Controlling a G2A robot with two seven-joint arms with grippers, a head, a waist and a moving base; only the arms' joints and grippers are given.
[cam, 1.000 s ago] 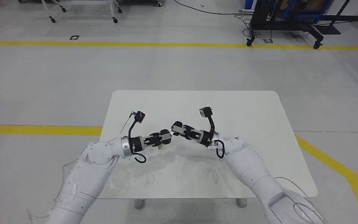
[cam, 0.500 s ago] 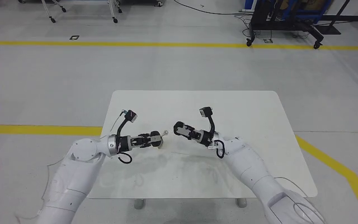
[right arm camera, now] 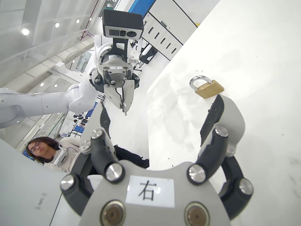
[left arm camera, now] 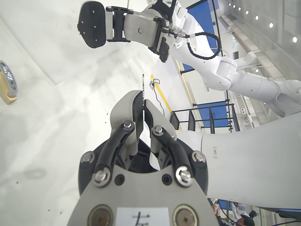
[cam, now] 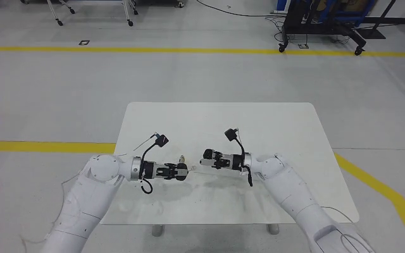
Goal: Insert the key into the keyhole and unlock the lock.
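Observation:
A small brass padlock (right arm camera: 208, 88) with a silver shackle lies flat on the white table (cam: 285, 126), also seen as the padlock (cam: 182, 156) and the padlock (left arm camera: 8, 83). My left gripper (left arm camera: 143, 101) is shut on a thin metal key (left arm camera: 143, 86), whose blade sticks out past the fingertips. It hovers just in front of the padlock as the left gripper (cam: 181, 171). My right gripper (right arm camera: 160, 116) stands open and holds nothing, a short way right of the padlock as the right gripper (cam: 205, 157). The two grippers face each other, with the key (right arm camera: 124, 110) pointing toward the right one.
The tabletop carries only faint smudges around the padlock. Free room stretches toward the table's far side and its right half. The near edge runs close behind both forearms.
The two grippers, tip to tip over the table's middle a second ago, have come nearer the front edge. The padlock now lies on the table just beyond the left gripper's fingers.

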